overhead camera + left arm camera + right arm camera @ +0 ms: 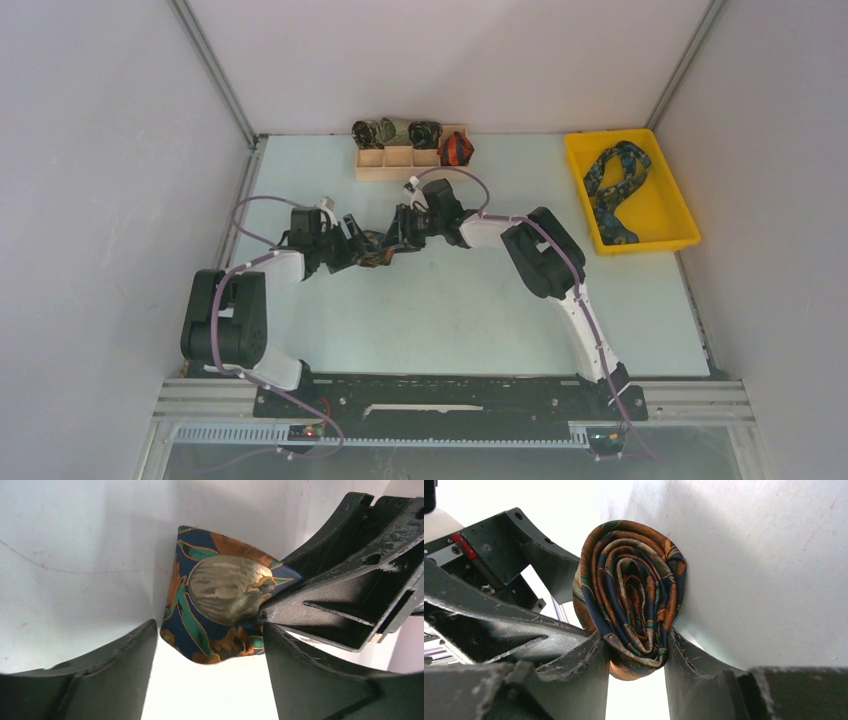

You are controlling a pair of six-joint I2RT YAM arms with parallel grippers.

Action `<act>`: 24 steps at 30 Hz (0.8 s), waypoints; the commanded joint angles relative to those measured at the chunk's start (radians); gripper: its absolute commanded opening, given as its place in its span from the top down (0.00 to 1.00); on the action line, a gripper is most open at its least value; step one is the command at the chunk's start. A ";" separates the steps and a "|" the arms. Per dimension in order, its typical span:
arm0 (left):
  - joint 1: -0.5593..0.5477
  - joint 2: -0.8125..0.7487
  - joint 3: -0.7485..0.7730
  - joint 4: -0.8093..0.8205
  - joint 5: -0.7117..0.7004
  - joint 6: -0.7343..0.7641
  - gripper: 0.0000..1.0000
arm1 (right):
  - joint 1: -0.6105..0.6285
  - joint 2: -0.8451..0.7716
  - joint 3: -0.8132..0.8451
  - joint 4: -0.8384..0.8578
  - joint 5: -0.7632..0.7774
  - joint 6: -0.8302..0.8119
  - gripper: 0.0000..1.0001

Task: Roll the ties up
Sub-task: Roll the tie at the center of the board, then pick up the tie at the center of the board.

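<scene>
Pinching the rolled tie (634,605) hard at the bottom centre of the right wrist frame, the right gripper (636,672) squeezes the brown-orange-navy spiral between both fingers. The left gripper (210,645) stands spread, one finger either side of the same roll at the lower middle of its own frame. From above, both grippers meet over the table (450,310) just left of centre, with four other rolls (398,131) in the wooden tray (395,176) at the top and a navy-teal tie (615,190) lying loose in the yellow bin (660,205) at the upper right.
</scene>
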 commanded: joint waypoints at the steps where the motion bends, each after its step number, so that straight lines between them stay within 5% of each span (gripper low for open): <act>1: -0.001 -0.089 -0.016 -0.026 -0.017 -0.025 0.15 | 0.008 0.016 0.042 -0.019 -0.006 0.010 0.80; 5: -0.001 -0.179 -0.031 -0.102 -0.071 -0.040 0.00 | 0.005 0.013 0.047 -0.021 -0.018 0.027 0.87; 14: -0.001 -0.465 -0.042 -0.282 -0.176 -0.046 0.00 | -0.007 0.002 0.063 -0.010 -0.047 0.078 1.00; 24: -0.001 -0.702 0.006 -0.542 -0.260 0.034 0.00 | -0.019 -0.021 0.088 -0.017 -0.060 0.093 1.00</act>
